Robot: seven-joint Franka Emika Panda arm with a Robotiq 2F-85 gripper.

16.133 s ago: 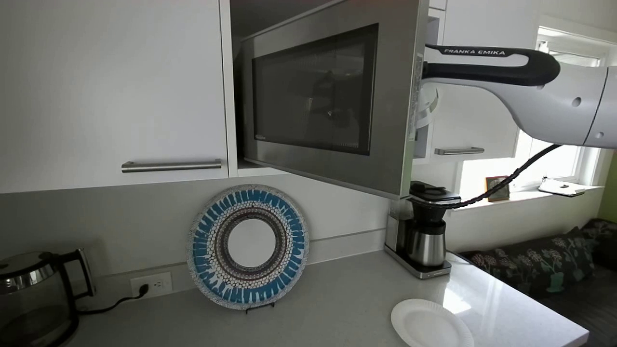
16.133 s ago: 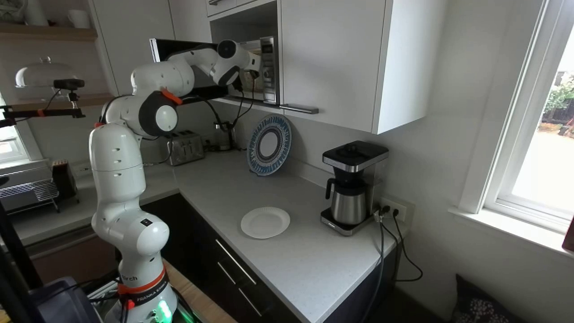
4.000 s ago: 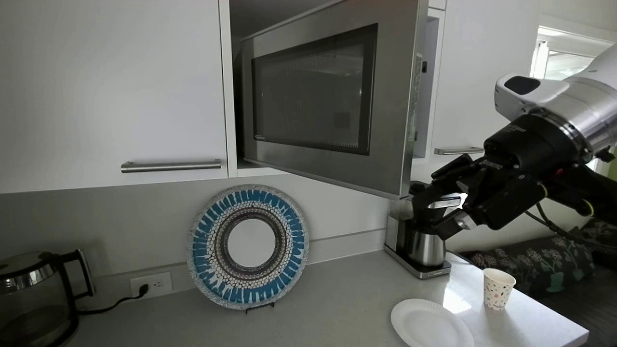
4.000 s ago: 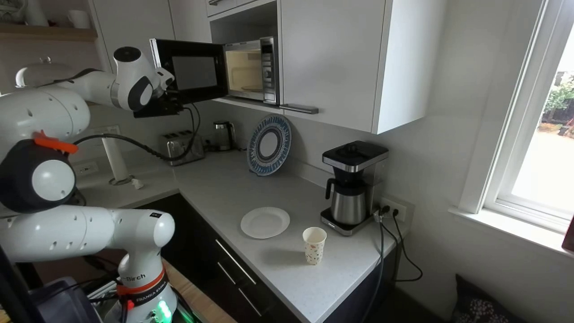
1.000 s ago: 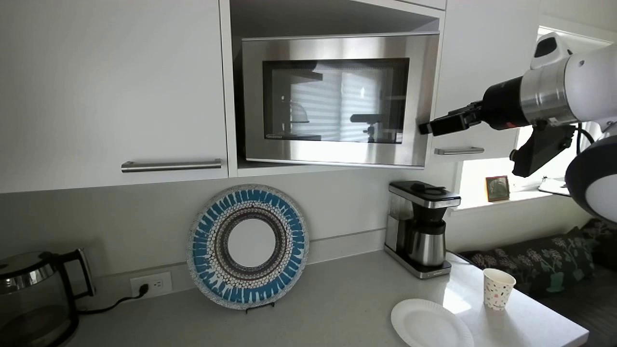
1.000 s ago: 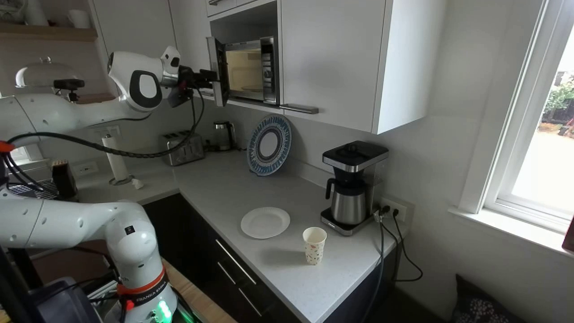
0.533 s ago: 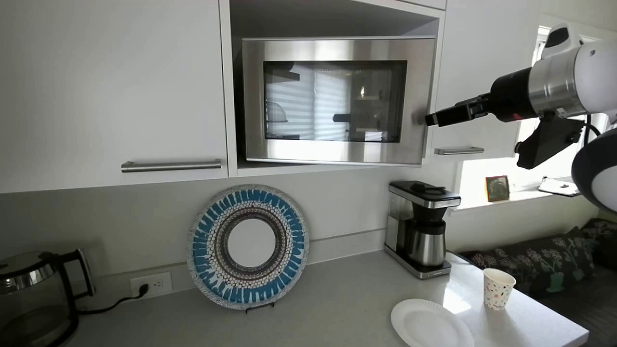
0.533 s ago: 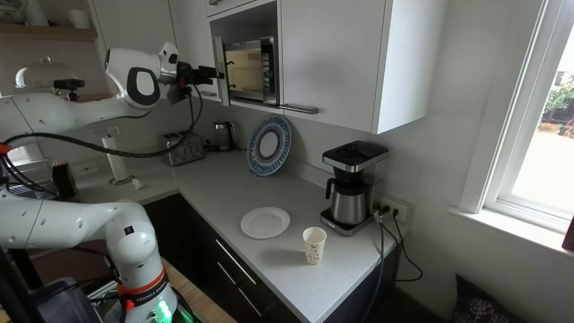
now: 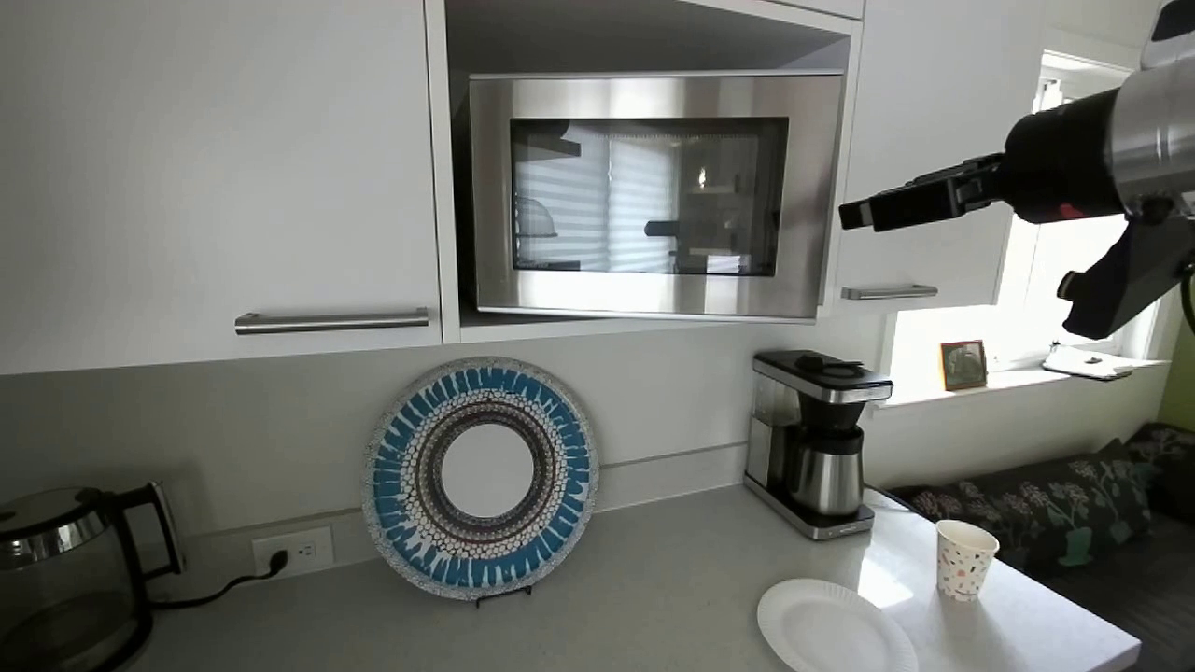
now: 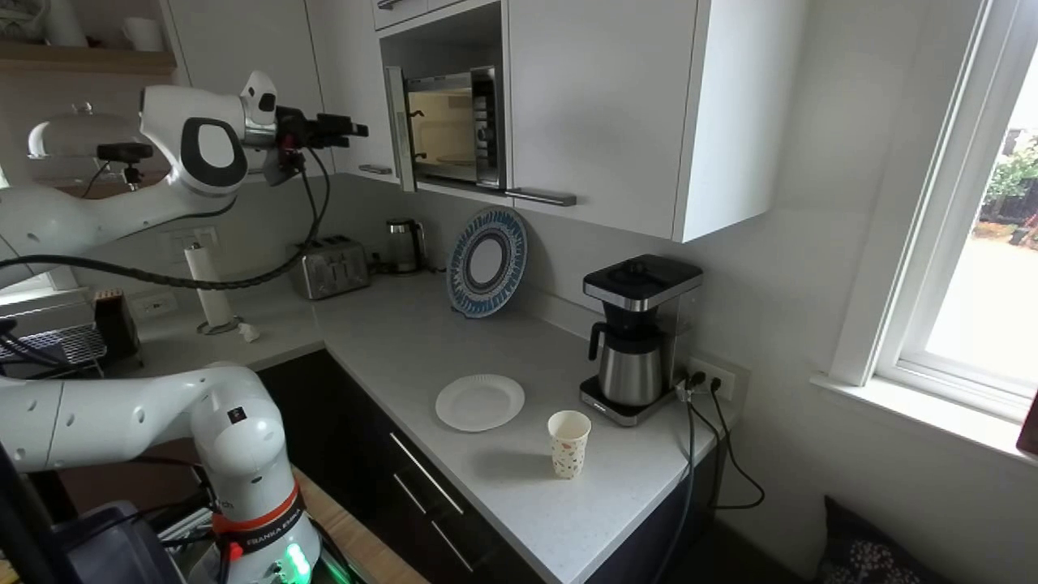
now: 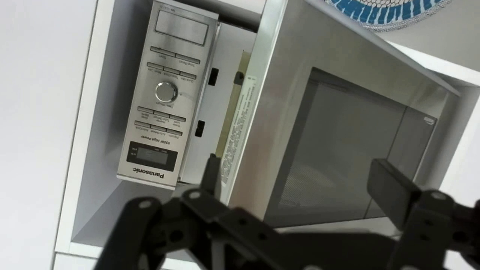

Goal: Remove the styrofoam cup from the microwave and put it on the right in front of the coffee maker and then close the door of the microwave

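Note:
The styrofoam cup (image 9: 966, 562), cream with coloured specks, stands upright on the counter in front of the coffee maker (image 10: 643, 282), apart from it. Up in the cabinet niche, the microwave (image 10: 486, 130) shows its lit interior. The door of the microwave (image 9: 814, 187) is ajar, its free edge (image 10: 400, 130) standing out from the body. My gripper (image 9: 854, 217) hangs in front of that edge, with a gap between them in an exterior view. In the wrist view the gripper (image 11: 298, 170) has its fingers (image 11: 392, 191) wide apart, nothing between them, the door beyond.
A white paper plate (image 10: 480, 403) lies on the counter left of the cup. A blue patterned round platter (image 9: 481, 560) leans against the back wall. The control panel (image 11: 165, 93) faces out beside the door. Cabinet handles (image 9: 889, 292) jut out nearby.
The cup, not on the counter at first, came to stand there. The door later swung from wide open to ajar. In the last half second the gripper backed away; the door stayed put.

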